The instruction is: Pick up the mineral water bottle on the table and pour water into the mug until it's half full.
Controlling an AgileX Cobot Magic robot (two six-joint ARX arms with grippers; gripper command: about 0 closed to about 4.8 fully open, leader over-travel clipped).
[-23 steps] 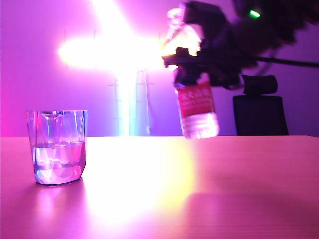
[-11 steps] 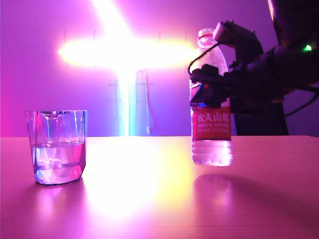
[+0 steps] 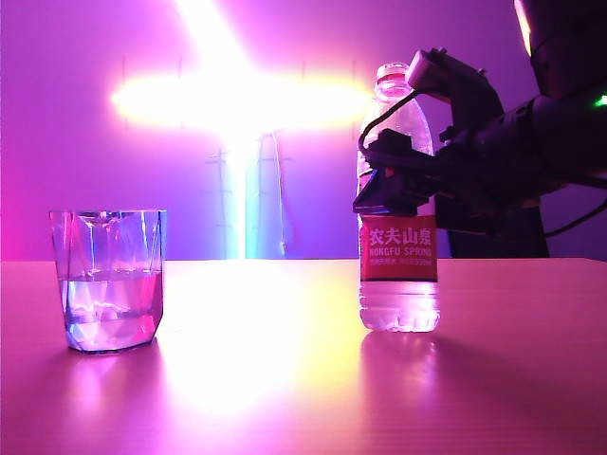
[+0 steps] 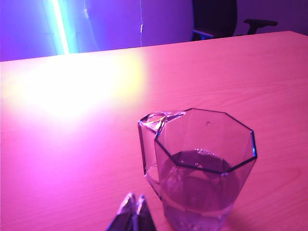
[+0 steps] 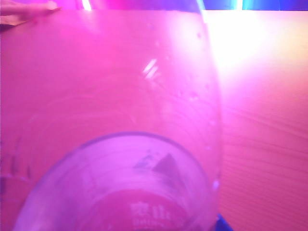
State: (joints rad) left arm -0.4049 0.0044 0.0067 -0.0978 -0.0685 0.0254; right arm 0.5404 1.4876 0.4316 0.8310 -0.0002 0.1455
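Bottle: mineral water bottle [image 3: 398, 204] upright on bench [image 3: 285, 379], right of frame.
Right hand [image 3: 394, 180]: around bottle's shoulder; clamped or loosened cannot be told.
Left hand [image 4: 132, 214]: fingers together, just beside mug [image 4: 202, 168].
Mug: lower left, well apart from bottle, about half full.

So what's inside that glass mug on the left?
The mug holds clear water to roughly halfway; nothing else shows in it. The closed left claw hangs near it. The right claw is around the bottle, which stands on the table.
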